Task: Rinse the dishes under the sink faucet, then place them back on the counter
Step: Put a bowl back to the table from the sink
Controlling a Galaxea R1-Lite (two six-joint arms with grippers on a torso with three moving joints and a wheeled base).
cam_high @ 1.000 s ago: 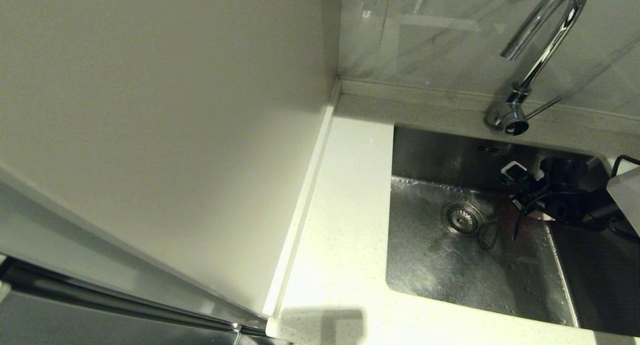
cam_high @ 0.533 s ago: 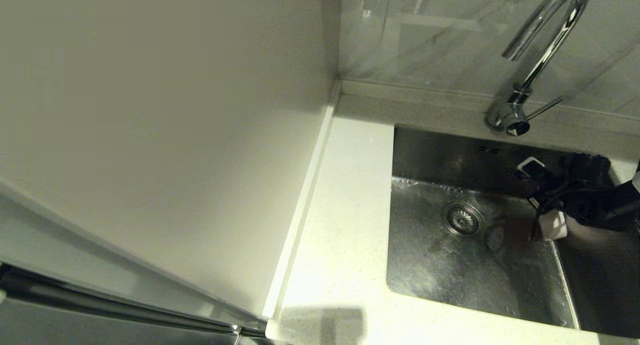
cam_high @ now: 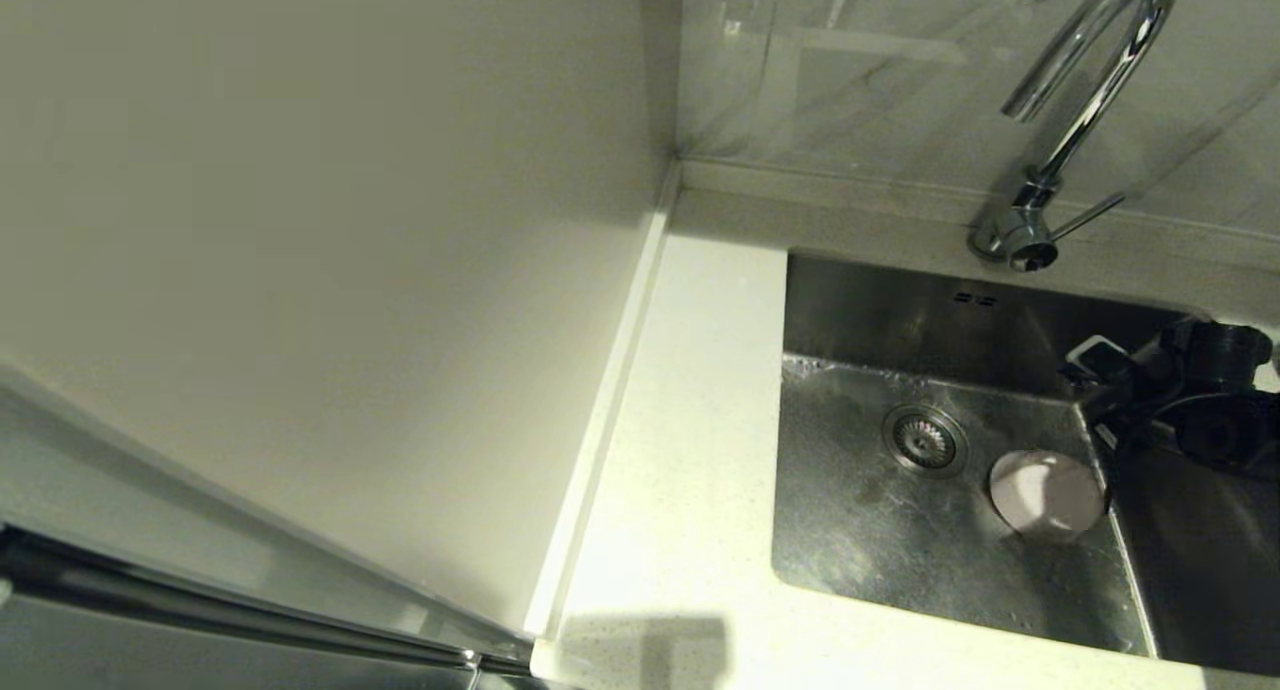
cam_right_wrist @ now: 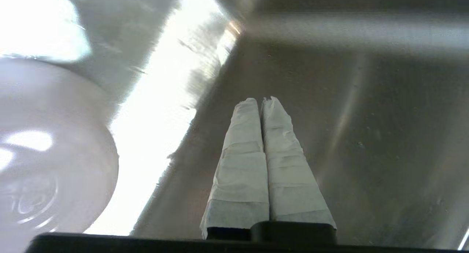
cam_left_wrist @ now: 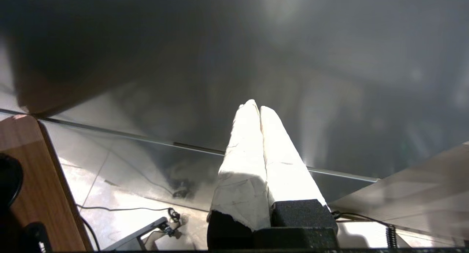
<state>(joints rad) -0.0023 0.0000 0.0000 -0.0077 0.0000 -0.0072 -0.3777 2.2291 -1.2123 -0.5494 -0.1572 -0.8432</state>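
A pale pink bowl lies loose on the floor of the steel sink, right of the round drain and close to the basin's right wall. In the right wrist view the bowl shows its ringed underside. My right gripper hovers over the sink's back right corner, above and behind the bowl; its taped fingers are shut with nothing between them. The chrome faucet arches over the back edge; no water shows. My left gripper is shut and empty, parked out of the head view.
The white speckled counter runs along the sink's left side and front, with a raised edge strip against the cream wall panel. The faucet's thin lever points right. A steel ridge bounds the basin on the right.
My right gripper has let go of the pink bowl, shut, and drawn back toward the right. The bowl, hidden under the gripper before, now lies uncovered on the sink floor.
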